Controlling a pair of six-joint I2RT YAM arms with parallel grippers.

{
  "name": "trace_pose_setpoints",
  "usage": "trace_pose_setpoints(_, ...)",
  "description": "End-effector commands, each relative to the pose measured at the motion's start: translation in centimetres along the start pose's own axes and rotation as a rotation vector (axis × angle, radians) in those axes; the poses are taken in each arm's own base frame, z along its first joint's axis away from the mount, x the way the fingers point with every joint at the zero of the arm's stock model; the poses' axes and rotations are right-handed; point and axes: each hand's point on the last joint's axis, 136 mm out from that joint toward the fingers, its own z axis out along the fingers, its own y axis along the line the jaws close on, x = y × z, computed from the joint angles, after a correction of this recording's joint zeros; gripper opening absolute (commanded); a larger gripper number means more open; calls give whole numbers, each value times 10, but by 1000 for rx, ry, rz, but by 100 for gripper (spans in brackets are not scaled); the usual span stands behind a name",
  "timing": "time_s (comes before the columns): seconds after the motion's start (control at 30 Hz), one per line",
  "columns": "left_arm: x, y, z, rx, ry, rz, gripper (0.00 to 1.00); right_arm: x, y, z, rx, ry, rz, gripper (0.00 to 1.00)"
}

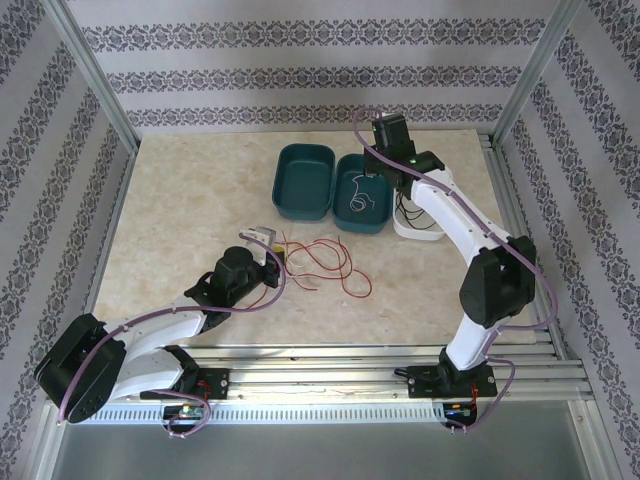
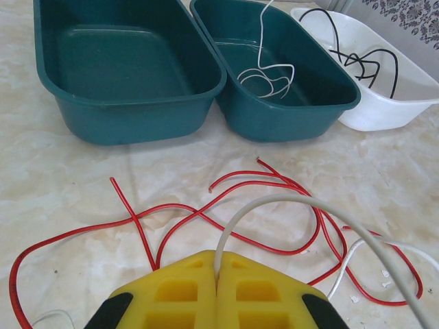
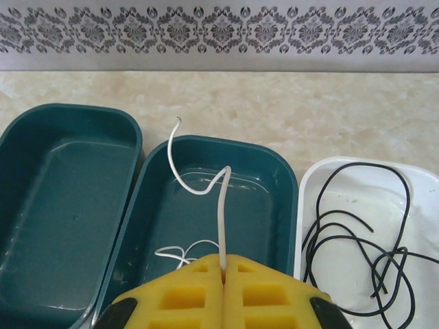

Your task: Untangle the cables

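Pinching, left gripper (image 2: 217, 266): the yellow fingers are pressed together on the left white cable (image 2: 329, 208), which leaves the seam and bends over to the right; its far end is cut by the picture edge.
Right gripper (image 3: 223, 267): the fingers are closed on the right white cable (image 3: 221, 219), which stands up from the seam above the middle teal bin (image 3: 264, 205), its tip free in the air.
Lower part of that cable: a loop lies on the bin floor, partly hidden behind the fingers.
Red cable (image 2: 135, 221): loose loops on the table (image 2: 68, 178), between the left gripper and the bins; one loop runs out at the bottom edge.
Second white strand (image 2: 346, 259): it crosses the red loops; I cannot tell if it belongs to the pinched cable.
Black cable (image 3: 407, 199): coiled in the white tray (image 3: 426, 219), beside the middle bin; the lower edge cuts it.
Left teal bin (image 3: 68, 205): just beside the middle one, its left side cut off.
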Motion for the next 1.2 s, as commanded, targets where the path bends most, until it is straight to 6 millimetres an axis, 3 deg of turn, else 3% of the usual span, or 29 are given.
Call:
trace_pose_setpoints(0.0,-12,-8,-2,26,-30,-11,0,15,-5,14,8,56,15,0)
trace_pose_setpoints(0.33,-19,-11,-4,34,-37,-9,0,59,-8,45,17,187,40,5)
trace_pose_setpoints(0.77,-26,-14,-4,43,-47,-7,0,76,-3,52,-16,236,42,37)
trace_pose_setpoints(0.97,-35,-16,-6,42,-53,2,0,69,10,31,-98,221,50,40)
trace_pose_setpoints(1.17,-38,-13,-3,14,-35,1,0,64,46,-29,-296,113,-34,44)
